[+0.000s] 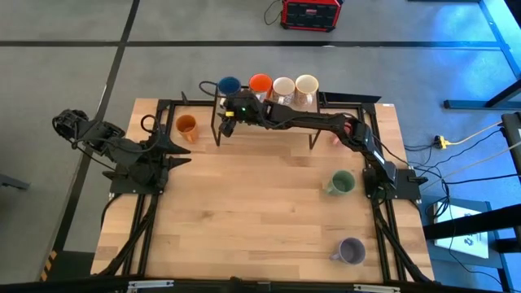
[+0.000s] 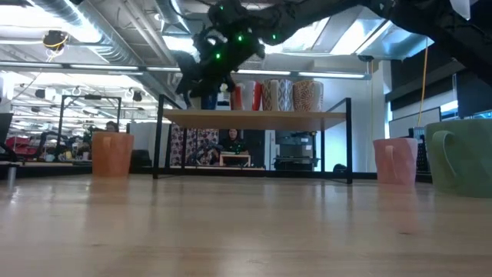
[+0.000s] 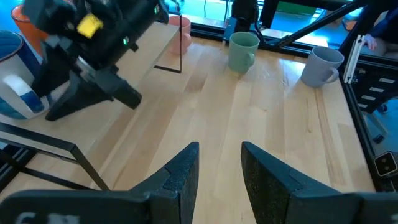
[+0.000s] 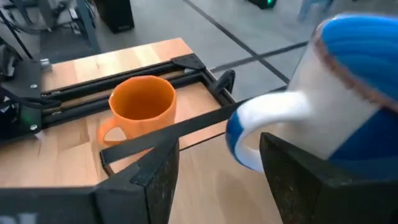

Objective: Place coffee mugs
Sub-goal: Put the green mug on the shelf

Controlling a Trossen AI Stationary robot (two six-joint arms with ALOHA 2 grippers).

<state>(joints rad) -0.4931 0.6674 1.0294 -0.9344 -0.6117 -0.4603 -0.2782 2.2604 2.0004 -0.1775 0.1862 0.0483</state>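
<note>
Four glossy mugs are standing in a row on a low black-framed wooden shelf at the far edge of the pale wooden bench: a blue mug at the left end, then a red-orange mug, then two cream-white mugs to its right.

The right arm is reaching leftward across the shelf. Its right pincer is hovering just near of the blue mug, fingers parted and empty; in the right wrist view the blue mug's white handle is lying between the two dark fingers without being clamped.

An amber orange mug is standing on the bench just left of the shelf. A pink mug is sitting on the bench by the shelf's right leg, largely hidden under the right arm from above. A green mug is standing toward the right side of the bench, and a lavender mug is standing nearer, at the near right.

The left arm is waiting at the left edge of the bench, with the left pincer narrowly parted and holding nothing, pointing right, just near of the amber orange mug.
</note>
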